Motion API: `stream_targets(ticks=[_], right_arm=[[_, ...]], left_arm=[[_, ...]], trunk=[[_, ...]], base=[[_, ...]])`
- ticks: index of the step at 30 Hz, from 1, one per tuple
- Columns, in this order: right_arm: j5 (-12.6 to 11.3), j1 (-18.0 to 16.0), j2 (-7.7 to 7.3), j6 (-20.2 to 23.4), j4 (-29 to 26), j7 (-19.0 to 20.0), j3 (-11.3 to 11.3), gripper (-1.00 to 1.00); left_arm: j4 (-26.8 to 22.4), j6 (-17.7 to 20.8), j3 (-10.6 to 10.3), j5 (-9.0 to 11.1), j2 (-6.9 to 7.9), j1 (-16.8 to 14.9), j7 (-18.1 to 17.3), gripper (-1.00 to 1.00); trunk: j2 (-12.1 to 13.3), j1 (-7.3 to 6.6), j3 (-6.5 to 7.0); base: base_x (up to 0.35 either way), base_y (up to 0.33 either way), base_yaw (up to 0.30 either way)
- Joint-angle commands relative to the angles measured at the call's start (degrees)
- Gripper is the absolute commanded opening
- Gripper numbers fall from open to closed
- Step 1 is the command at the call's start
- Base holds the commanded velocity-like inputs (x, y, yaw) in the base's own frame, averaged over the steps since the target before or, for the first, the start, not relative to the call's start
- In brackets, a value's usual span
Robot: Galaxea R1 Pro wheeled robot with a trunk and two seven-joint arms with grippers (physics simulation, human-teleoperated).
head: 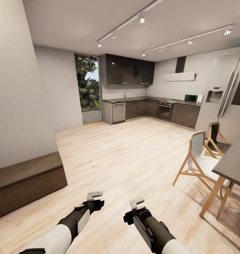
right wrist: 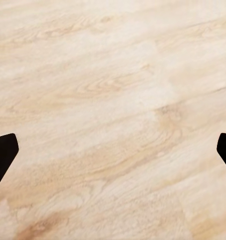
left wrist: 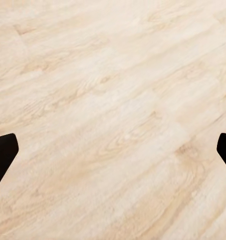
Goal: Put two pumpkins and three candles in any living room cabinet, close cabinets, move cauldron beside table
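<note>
Both claws, left claw (head: 94,196) and right claw (head: 137,203), hang spread wide and empty over the plank floor (head: 134,155). What is probably the cabinet (head: 26,181), a long dark low unit, lies along the wall beyond the left arm, which is nearer it.

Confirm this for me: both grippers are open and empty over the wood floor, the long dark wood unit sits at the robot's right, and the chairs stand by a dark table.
One thing is off: the long dark wood unit sits at the robot's left, as the head view shows. The rest holds: the left gripper and right gripper are open and empty over the wood floor, and the chairs stand by the dark table.
</note>
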Motion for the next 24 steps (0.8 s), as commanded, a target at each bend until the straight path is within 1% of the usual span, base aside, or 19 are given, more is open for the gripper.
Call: stream_targets(ticks=[1,11,13,16,19,24], right_arm=[[-0.6,0.0,0.0,0.2,0.1,-0.5,0.2,1.0],[-0.6,0.0,0.0,0.2,0.5,-0.5,0.2,1.0],[-0.6,0.0,0.0,0.2,0.5,-0.5,0.2,1.0],[-0.5,0.0,0.0,0.2,0.5,-0.5,0.4,1.0],[-0.5,0.0,0.0,0.2,0.5,-0.5,0.8,1.0],[-0.5,0.0,0.0,0.2,0.5,-0.5,1.0,1.0]], left_arm=[[0.2,-0.1,0.4,0.4,-0.01,0.0,-0.1,1.0],[0.7,-1.0,0.4,0.5,0.04,0.1,-0.3,1.0],[0.7,-1.0,0.3,0.5,0.04,0.1,-0.8,1.0],[0.7,-1.0,0.4,0.7,0.04,0.1,-3.3,1.0],[0.7,-1.1,0.4,0.7,0.05,0.4,-5.0,1.0],[0.7,-1.1,0.4,0.8,0.05,0.6,-5.7,1.0]], trunk=[[0.0,0.0,-0.11],[0.0,0.0,-0.55],[0.0,0.0,-0.63],[0.0,0.0,-0.74],[0.0,0.0,-0.84],[0.0,0.0,-0.99]], base=[[0.0,0.0,0.244],[-0.045,0.0,0.244],[-0.095,0.0,0.244],[-0.103,0.0,0.244],[-0.103,0.0,0.244],[-0.081,0.0,0.244]])
